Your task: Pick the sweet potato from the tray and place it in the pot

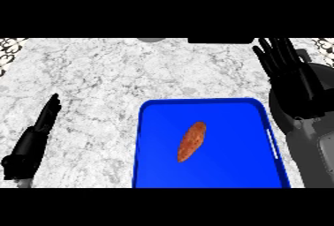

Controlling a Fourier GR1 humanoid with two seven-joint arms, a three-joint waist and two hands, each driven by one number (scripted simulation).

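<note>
The blue tray lies at the near edge of the view, on the marble table. The sweet potato rests on the tray floor, roughly at the tray's centre, its long axis tilted with the upper end leaning toward the right rim. Nothing touches the sweet potato.

The right hand is located beyond the tray's right rim, near the tray's far right corner. Its fingers are straight and extended away from the viewer; it holds nothing. Its grey forearm runs alongside the tray's right rim.

The left hand is located well to the left of the tray, over bare table. Its fingers are straight and held together, pointing away from the viewer; it holds nothing.

A dark object and a grey object sit at the table's far edge beyond the tray, each cut off; neither can be identified.
</note>
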